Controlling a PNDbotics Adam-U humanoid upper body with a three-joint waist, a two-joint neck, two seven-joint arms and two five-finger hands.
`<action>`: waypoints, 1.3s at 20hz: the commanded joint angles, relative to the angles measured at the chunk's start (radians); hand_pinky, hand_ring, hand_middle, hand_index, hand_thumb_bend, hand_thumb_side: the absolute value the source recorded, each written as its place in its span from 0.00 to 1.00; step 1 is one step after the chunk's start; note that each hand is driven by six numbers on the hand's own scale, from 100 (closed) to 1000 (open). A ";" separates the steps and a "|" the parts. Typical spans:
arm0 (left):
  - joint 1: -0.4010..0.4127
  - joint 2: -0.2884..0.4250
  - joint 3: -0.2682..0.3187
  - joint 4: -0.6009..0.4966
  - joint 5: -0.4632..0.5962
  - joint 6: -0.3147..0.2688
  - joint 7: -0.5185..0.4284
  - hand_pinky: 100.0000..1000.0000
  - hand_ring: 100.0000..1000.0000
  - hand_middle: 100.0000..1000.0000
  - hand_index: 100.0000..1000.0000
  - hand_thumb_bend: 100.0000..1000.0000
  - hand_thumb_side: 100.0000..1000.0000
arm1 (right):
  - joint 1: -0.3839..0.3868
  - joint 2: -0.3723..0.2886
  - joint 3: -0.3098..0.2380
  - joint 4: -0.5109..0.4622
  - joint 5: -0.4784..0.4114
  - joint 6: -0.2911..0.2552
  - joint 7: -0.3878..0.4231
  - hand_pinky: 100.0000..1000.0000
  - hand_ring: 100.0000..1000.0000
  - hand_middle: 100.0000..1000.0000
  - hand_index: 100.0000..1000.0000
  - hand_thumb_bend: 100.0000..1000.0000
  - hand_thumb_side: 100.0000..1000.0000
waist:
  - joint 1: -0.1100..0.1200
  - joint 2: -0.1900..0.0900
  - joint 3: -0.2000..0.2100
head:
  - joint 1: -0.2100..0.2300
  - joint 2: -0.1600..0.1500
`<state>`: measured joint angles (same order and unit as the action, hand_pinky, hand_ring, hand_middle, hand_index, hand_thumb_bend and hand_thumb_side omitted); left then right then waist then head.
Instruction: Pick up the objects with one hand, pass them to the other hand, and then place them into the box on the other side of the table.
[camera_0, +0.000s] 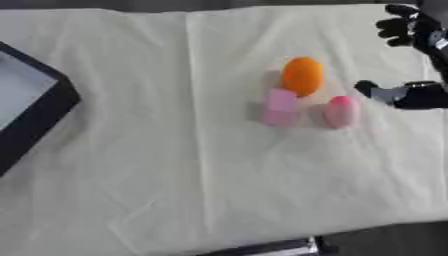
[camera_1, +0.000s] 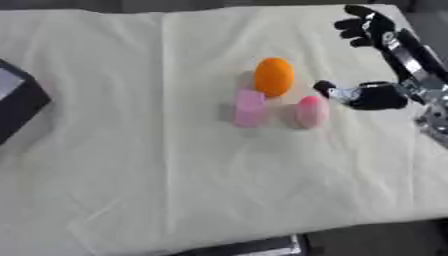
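Note:
Three things lie close together on the cloth right of centre: an orange ball (camera_1: 274, 76), a pink block (camera_1: 249, 108) just below and left of it, and a pink rounded object (camera_1: 311, 112) to the block's right. My right hand (camera_1: 409, 62) comes in from the right edge and is open and spread wide. Its fingers (camera_1: 360, 25) point left across the table, and its thumb (camera_1: 343, 93) reaches left, just short of the pink rounded object. It holds nothing. My left hand is out of sight.
A box with a dark rim (camera_0: 39, 112) and pale inside sits at the left edge. A wrinkled cream cloth (camera_0: 175, 165) covers the table. A dark and silver part (camera_0: 280, 247) shows at the bottom edge.

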<state>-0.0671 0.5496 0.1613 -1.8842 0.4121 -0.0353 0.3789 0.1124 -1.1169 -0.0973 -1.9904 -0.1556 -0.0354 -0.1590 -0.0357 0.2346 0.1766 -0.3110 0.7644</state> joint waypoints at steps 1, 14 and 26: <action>0.004 0.032 0.017 -0.006 -0.008 -0.001 0.003 0.90 0.65 0.71 0.69 0.04 0.81 | -0.040 -0.057 -0.001 -0.010 -0.015 0.050 0.052 0.82 0.84 0.98 0.83 0.47 0.10 | -0.014 -0.034 -0.003 | -0.003 0.006; 0.064 0.024 0.038 0.006 -0.024 -0.011 0.026 0.90 0.64 0.71 0.68 0.04 0.82 | -0.193 0.007 0.116 -0.010 0.112 0.192 0.171 0.80 0.79 0.93 0.80 0.54 0.01 | -0.007 -0.045 -0.020 | 0.003 0.006; 0.080 0.022 0.083 0.002 -0.039 -0.032 0.095 0.90 0.66 0.73 0.70 0.04 0.81 | -0.227 0.063 0.194 -0.010 0.225 0.232 0.196 0.78 0.79 0.91 0.78 0.52 0.00 | -0.004 -0.043 -0.008 | -0.007 0.006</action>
<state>0.0169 0.5484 0.2273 -1.8663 0.3776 -0.0654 0.4648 -0.1030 -1.0349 0.1008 -1.9905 0.0574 0.1887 0.0363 -0.0383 0.2165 0.1680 -0.3133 0.7691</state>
